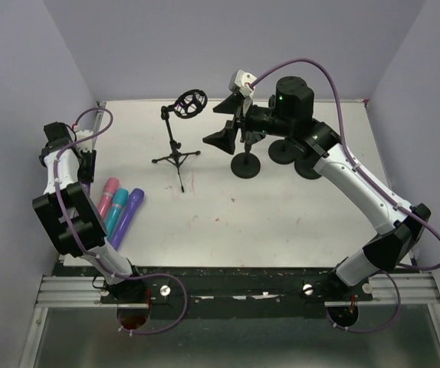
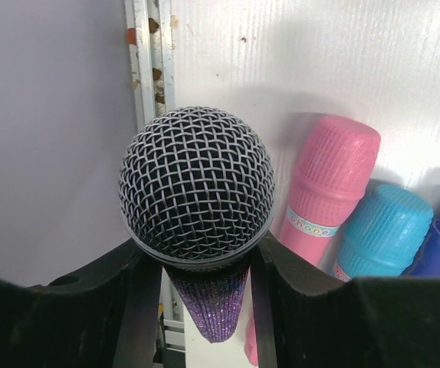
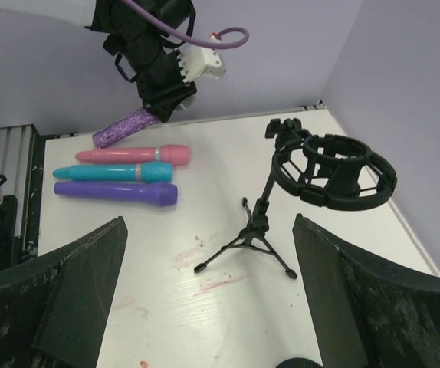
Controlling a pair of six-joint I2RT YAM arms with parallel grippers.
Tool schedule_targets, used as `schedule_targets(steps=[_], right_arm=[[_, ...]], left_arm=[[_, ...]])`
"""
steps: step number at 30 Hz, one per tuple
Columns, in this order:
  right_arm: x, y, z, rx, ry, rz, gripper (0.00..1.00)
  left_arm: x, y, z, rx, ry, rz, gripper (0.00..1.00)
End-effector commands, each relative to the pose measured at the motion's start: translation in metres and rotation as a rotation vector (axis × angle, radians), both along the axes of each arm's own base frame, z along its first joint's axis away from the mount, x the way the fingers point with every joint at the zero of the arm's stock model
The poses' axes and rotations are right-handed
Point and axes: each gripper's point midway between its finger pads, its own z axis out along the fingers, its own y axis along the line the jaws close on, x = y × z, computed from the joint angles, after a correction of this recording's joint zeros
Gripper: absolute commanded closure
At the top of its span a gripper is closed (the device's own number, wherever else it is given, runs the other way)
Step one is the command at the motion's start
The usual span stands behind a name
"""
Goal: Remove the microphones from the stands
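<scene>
**Microphone out of its stand, held in the left gripper**

I look down on a white tabletop walled in lilac. Toward the back stands a black tripod microphone stand. Its black ring-shaped shock mount is empty. My right gripper hovers just beside that ring, jaws spread wide and holding nothing. Several black round bases sit on the table near it.

At the left edge, well apart from the stand, my left gripper has its jaws closed on the microphone with a silver mesh head and glittery purple handle. It pinches the handle just under the head's collar.

Three plastic-looking microphones lie side by side on the table near it: a pink microphone, a teal microphone and a plain purple microphone.

I judge the held microphone to be rigid and head-heavy. The glitter should give the pads some bite, but the mesh could dent, so the handle near the collar is the place to grip.
</scene>
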Motion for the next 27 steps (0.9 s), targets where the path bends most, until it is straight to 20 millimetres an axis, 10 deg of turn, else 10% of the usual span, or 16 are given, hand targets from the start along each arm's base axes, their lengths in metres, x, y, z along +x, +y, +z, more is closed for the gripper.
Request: schedule_targets(steps=[1, 13, 27], right_arm=[[-0.011, -0.007, -0.001, -0.016, -0.006, 0.001, 0.04], [-0.011, -0.005, -0.001, -0.019, -0.003, 0.015, 0.04], [-0.007, -0.003, -0.006, -0.031, -0.002, 0.009, 0.04]], left_arm=[[0.005, -0.009, -0.007, -0.099, 0.006, 0.028, 0.82], [-0.003, -0.033, -0.050, -0.306, 0.088, 0.061, 0.49], [0.000, -0.040, -0.034, -0.328, 0.034, 0.048, 0.36]])
